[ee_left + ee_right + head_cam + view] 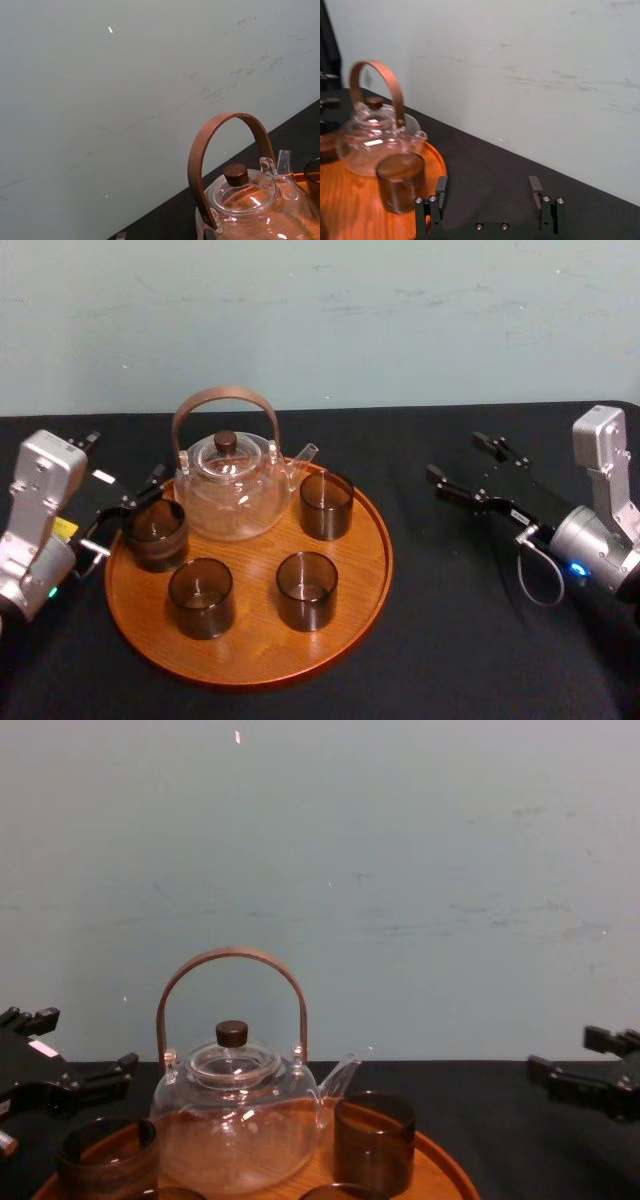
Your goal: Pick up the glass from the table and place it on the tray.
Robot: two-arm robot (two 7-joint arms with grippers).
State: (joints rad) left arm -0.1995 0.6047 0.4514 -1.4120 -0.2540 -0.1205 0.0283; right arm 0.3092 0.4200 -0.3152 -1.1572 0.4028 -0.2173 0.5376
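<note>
The teapot [228, 490] and three other glasses [200, 597] crowd the tray [355, 580] right of the glass [155, 533]. My left gripper [130, 505] gapes wide just left of it, gripping nothing. My right gripper [456, 457] hangs spread and empty, well right.

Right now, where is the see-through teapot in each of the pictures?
Head view: the teapot sits on the far side of the tray, left of centre.
Left wrist view: close up, in front of the pale wall.
Right wrist view: on the tray, behind a brown glass.
Chest view: low, left of centre.
Shared landmark: its arched brown handle.
</note>
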